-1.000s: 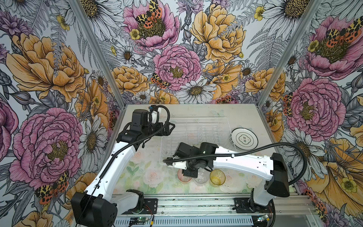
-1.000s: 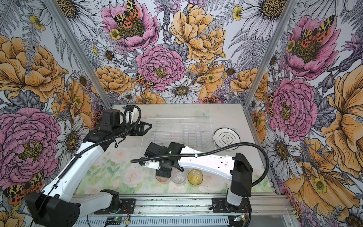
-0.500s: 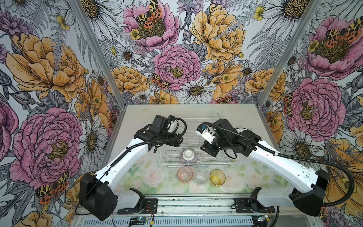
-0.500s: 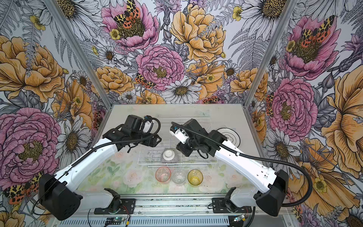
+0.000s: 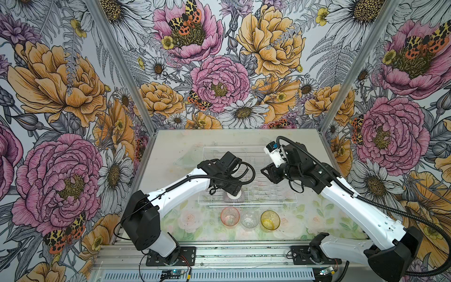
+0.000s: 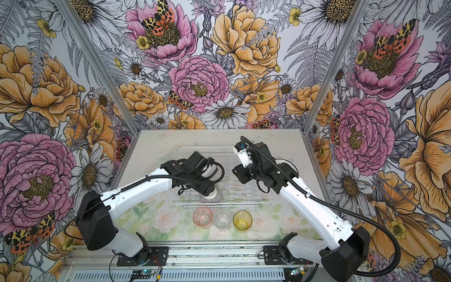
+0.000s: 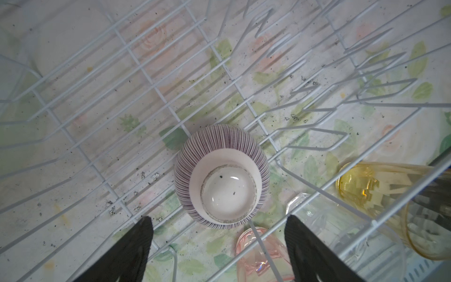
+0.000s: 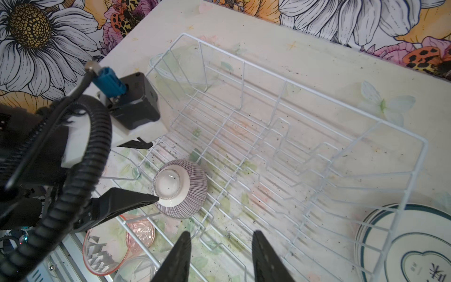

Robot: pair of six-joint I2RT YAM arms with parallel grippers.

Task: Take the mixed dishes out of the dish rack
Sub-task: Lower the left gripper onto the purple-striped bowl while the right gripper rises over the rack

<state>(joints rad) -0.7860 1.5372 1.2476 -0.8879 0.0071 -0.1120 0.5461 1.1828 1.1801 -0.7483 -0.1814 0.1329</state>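
Three tumblers, pink (image 5: 230, 217), clear (image 5: 249, 219) and amber (image 5: 270, 220), stand in a row on the table (image 5: 175, 151) at 6 o'clock of the dish rack (image 5: 273, 193), just outside its near wall. Inside, at the rack's 7 o'clock corner, the striped bowl (image 5: 233, 196) sits upside down, with wire prongs rising at its 3 o'clock. Your left gripper (image 7: 218, 219) hangs over it, fingers spread wide either side, not clamped. Your right gripper (image 8: 220, 235) hovers above the rack's middle, fingers apart on nothing. A stack of plates (image 8: 415, 244) lies beyond the rack's side wires.
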